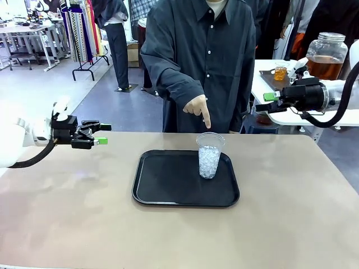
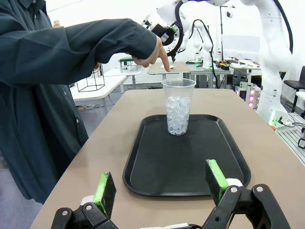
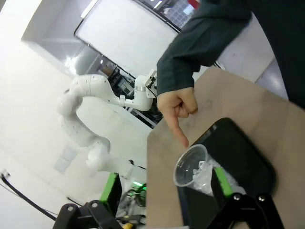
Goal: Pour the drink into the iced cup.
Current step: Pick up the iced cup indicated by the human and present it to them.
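Counter (image 1: 67, 224) lies bare up front. Left claw (image 1: 104, 134) hangs wide and empty; well to its right sits the tray (image 1: 154, 193) with the cup (image 1: 210, 157) of ice, a hand (image 1: 197, 106) pointing down at it. Right claw (image 1: 266, 102), equally wide and empty, hovers right of the cup; the drink (image 1: 324, 68) sits in its jar (image 1: 326, 47) just beyond that claw, to its right. Pouring hasn't begun: lowering the right claw over the table's right side likely comes next, still open and empty.

White rounded robot arms (image 1: 14, 143), a black cable (image 1: 38, 156) running along each. The left gripper (image 1: 102, 134) and right gripper (image 1: 267, 102) are black with green pads (image 2: 106, 193). Person wears a dark slate long-sleeved button-up shirt (image 1: 207, 56), small pale buttons.
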Robot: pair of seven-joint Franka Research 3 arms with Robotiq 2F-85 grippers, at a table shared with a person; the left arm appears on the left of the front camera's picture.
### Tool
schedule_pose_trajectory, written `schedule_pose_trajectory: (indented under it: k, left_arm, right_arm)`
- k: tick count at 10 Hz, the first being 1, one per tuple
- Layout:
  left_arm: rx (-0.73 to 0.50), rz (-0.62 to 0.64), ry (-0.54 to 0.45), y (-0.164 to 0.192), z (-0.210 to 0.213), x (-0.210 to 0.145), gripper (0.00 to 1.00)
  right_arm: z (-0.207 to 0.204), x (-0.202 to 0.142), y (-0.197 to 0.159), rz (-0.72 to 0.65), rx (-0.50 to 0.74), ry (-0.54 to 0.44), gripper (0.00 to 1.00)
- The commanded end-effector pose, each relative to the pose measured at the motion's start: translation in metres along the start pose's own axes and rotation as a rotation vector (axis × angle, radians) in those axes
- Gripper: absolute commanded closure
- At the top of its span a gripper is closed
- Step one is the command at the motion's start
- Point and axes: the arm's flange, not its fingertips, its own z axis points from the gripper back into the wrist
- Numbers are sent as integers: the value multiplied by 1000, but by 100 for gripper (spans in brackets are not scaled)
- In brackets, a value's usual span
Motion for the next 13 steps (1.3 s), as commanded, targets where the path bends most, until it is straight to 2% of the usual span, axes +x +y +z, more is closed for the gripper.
schedule_pose_trajectory:
  k: [1, 4, 7, 8, 9, 10, 11, 13]
  left_arm:
    - [-1, 4, -6, 0, -1, 2, 0]
    - [-1, 4, -6, 0, -1, 2, 0]
    - [-1, 4, -6, 0, -1, 2, 0]
    - [-1, 4, -6, 0, -1, 2, 0]
    - [-1, 4, -6, 0, -1, 2, 0]
    - [-1, 4, -6, 0, -1, 2, 0]
    - [-1, 4, -6, 0, -1, 2, 0]
    - [-1, 4, -6, 0, -1, 2, 0]
  right_arm:
    - [-7, -23, -6, 280, -19, -30, 0]
    - [-19, -57, -25, 568, -70, 5, 0]
    - [-32, -89, -41, 779, -135, -111, 0]
    - [-32, -92, -44, 788, -124, -130, 0]
    - [-30, -93, -47, 749, -95, -97, 0]
    - [-24, -91, -48, 641, -74, -70, 0]
    - [-25, -94, -45, 747, -115, -94, 0]
    - [-25, -94, -45, 747, -115, -94, 0]
